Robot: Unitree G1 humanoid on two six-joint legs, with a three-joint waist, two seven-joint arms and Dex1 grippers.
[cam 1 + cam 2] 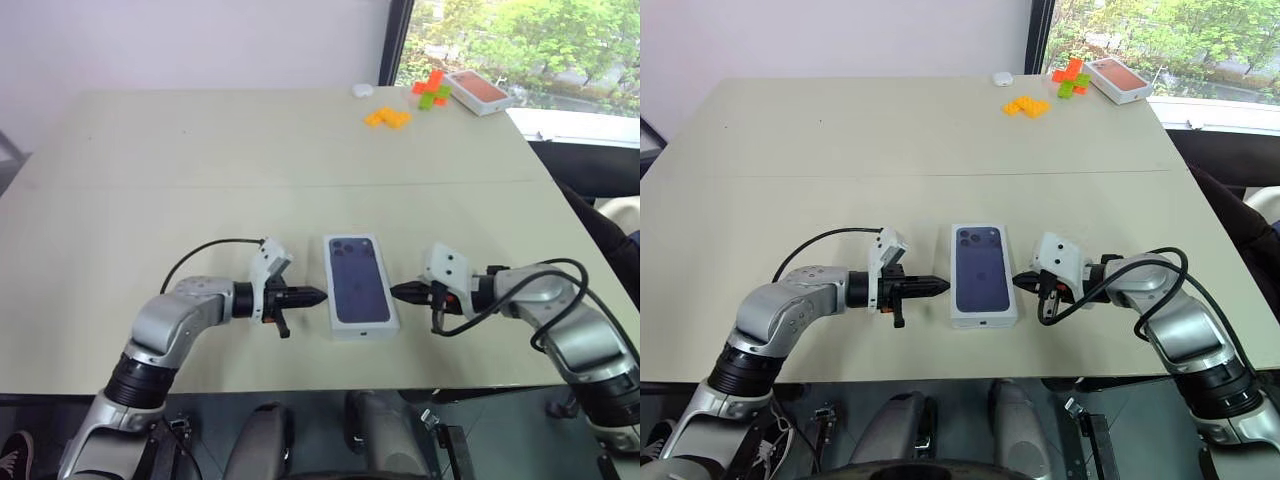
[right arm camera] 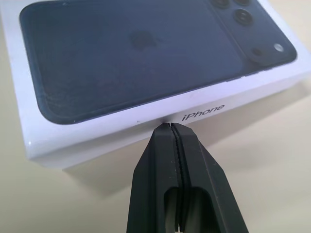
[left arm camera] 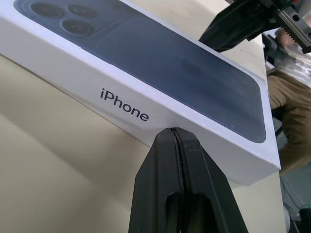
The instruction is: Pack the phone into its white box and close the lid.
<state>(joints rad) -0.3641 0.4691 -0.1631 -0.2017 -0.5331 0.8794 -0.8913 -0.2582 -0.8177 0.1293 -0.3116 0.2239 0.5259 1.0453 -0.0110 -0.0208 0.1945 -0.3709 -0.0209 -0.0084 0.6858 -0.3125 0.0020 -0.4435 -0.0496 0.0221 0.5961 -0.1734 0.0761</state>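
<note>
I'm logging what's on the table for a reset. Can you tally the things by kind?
Closed phone box, its lid on: 1
White box with orange-red top: 1
Small white object: 1
Heaps of coloured blocks, yellow-orange and orange-and-green: 2
Total: 5

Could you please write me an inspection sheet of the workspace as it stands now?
Surface: beige table, bare around the box.
Job's things: lid sits on the white box, closed, phone picture up; phone itself hidden.
Clutter: far corner holds yellow blocks, orange and green blocks, a box with orange-red top, a small white object.
Grippers: left gripper and right gripper shut, one at each long side of the lid.
Cables: black cables loop at both wrists.
Surroundings: window with greenery.
</note>
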